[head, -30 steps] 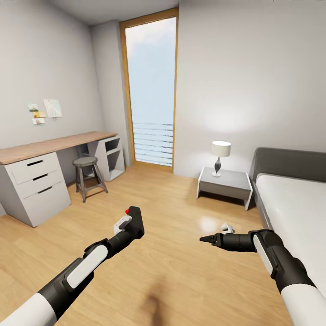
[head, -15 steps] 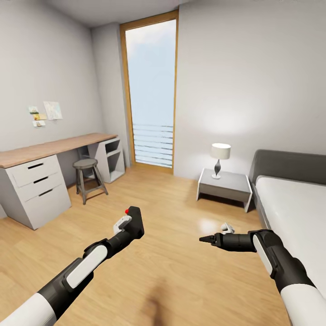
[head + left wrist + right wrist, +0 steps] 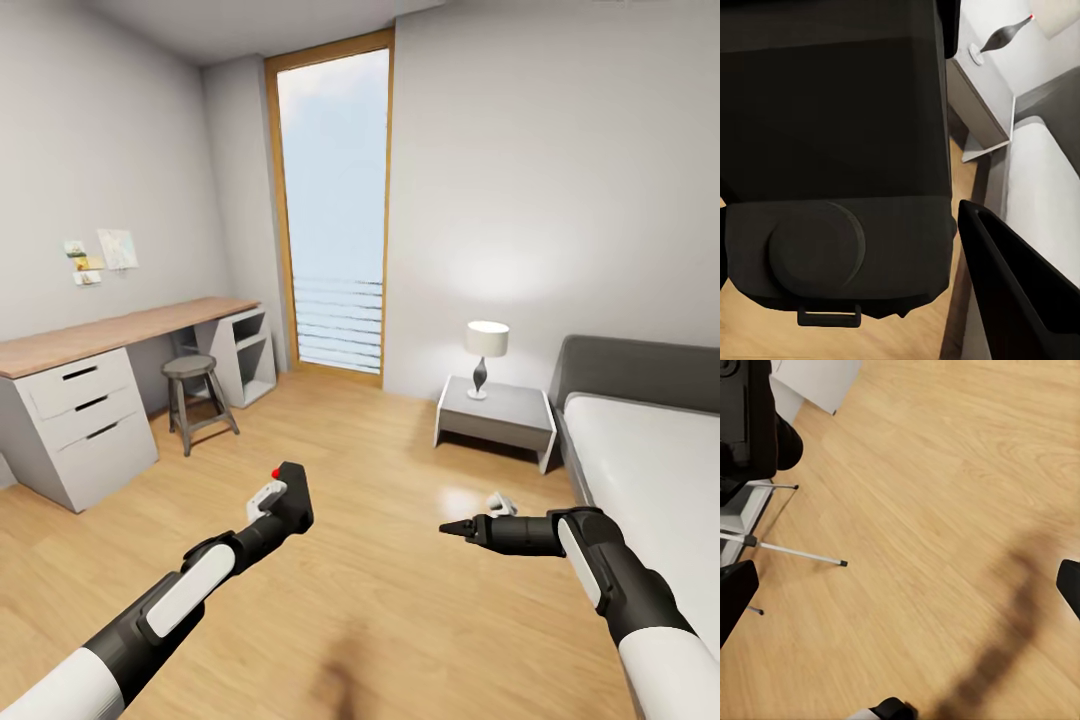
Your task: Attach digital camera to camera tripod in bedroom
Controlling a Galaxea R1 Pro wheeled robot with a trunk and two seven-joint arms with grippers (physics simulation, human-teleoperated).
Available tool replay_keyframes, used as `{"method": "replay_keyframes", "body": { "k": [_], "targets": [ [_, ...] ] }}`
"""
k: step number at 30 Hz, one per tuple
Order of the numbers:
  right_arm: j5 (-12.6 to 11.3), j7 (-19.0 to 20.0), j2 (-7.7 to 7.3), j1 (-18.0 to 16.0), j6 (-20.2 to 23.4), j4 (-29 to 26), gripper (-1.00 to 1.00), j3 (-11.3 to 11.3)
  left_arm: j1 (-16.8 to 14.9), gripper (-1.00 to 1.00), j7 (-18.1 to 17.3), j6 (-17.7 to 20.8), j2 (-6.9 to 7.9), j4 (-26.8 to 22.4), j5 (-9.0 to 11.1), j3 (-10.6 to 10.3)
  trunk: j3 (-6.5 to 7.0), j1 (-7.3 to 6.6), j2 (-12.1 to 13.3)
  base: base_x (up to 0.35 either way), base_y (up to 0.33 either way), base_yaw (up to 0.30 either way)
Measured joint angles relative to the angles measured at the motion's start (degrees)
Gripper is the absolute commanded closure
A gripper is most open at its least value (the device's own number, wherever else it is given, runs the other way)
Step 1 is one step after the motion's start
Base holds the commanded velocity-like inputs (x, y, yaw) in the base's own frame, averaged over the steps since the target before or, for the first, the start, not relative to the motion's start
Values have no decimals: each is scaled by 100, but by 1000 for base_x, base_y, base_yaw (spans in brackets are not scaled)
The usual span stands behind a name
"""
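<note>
We see our left gripper (image 3: 288, 500) clamped on the digital camera (image 3: 294, 493), low and left of center in the head view, above the wood floor (image 3: 400, 600). Our right gripper (image 3: 458, 528) hangs empty, jaws apart. Silver tripod legs (image 3: 791, 552) show at the right wrist view's left edge.

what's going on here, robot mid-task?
The left gripper is shut on the digital camera, carried above the bedroom's wood floor; the left wrist view shows its black body close up. The right gripper is held out in front, holding nothing, fingers apart in its wrist view. That view shows thin silver legs that look like the camera tripod, to the robot's left. The camera is not mounted yet.
</note>
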Motion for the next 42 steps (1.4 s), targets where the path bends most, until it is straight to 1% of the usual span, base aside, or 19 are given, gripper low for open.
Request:
{"method": "replay_keyframes", "body": {
  "k": [42],
  "targets": [
    [0, -8, 0, 0, 0, 0, -100, 0, 0, 100, 0, -24, 17, 53, 5, 3, 754, -923, 1685, 0, 0, 0]
  ]
}}
